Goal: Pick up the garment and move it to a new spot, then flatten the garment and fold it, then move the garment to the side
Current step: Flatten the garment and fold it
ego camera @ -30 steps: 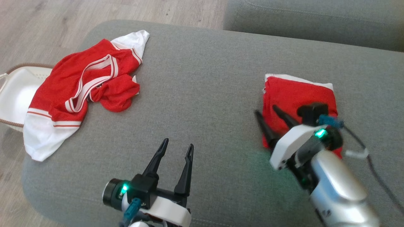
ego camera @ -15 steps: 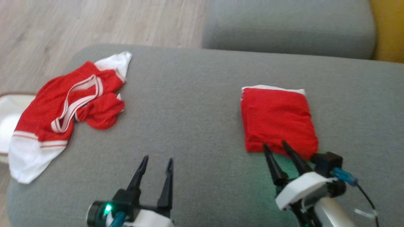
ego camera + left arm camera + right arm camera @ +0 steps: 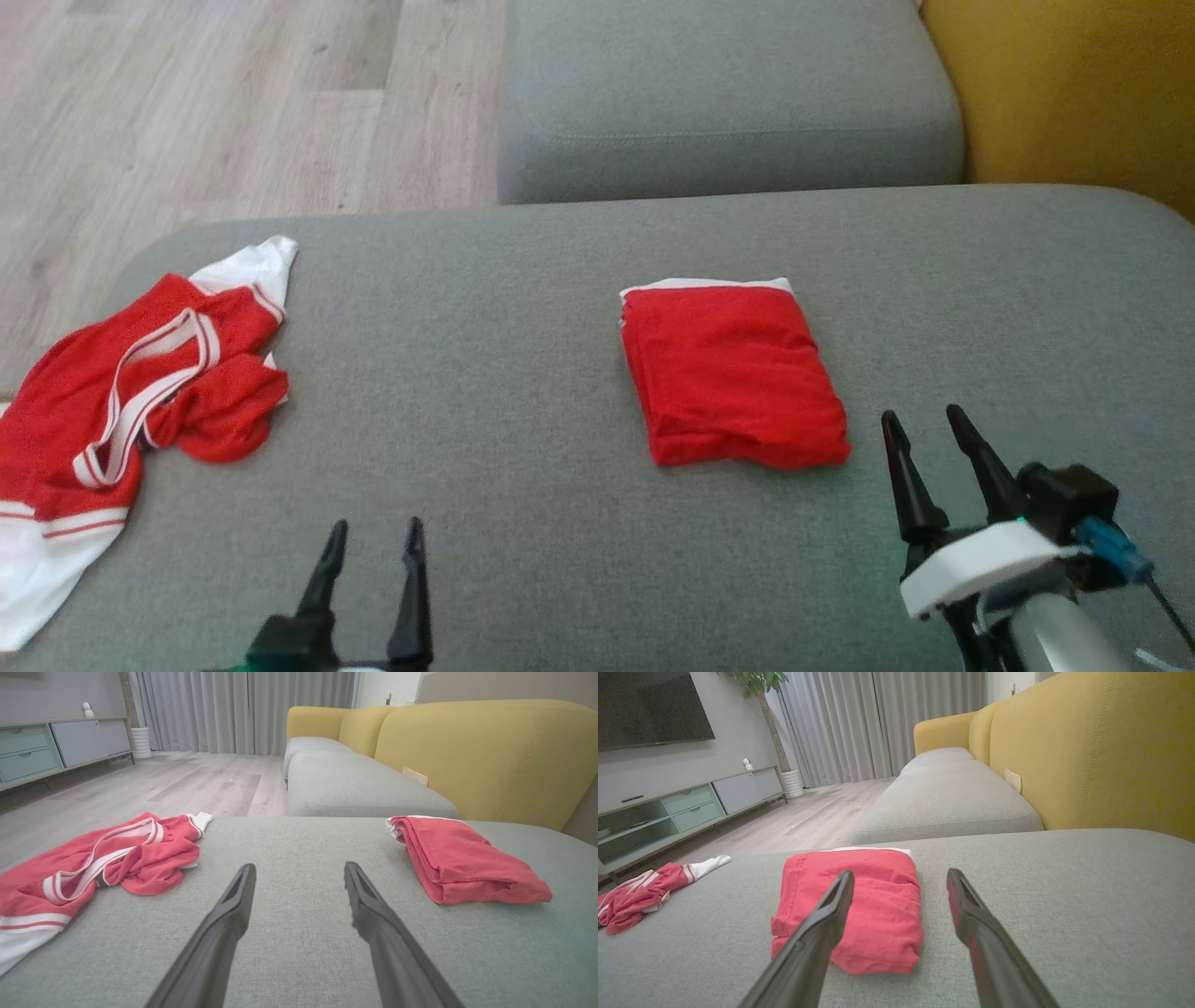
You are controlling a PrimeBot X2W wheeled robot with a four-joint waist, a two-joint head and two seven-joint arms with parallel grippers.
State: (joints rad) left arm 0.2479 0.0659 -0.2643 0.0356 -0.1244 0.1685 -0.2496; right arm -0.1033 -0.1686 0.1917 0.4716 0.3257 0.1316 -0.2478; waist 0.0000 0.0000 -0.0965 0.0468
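The garment (image 3: 733, 373) is folded into a red rectangle with a white strip along its far edge. It lies flat on the grey cushion (image 3: 523, 308), right of centre. My right gripper (image 3: 921, 413) stands open just off its near right corner, apart from it and holding nothing. In the right wrist view the folded garment (image 3: 859, 905) sits ahead and to the left of the open right gripper (image 3: 900, 873). My left gripper (image 3: 375, 525) is open and empty near the front edge. In the left wrist view the left gripper (image 3: 299, 868) points at bare cushion, with the garment (image 3: 462, 858) off to its right.
A crumpled red and white jersey (image 3: 140, 392) lies at the cushion's left end, partly hanging over the edge. A second grey seat cushion (image 3: 728, 93) lies beyond, with the yellow sofa back (image 3: 1074, 84) on the right. Wooden floor (image 3: 187, 112) is at the far left.
The head camera has tilted up and shifted. My right gripper has drawn back off the folded garment toward me and opened wider; the garment stays put. The left gripper stays open.
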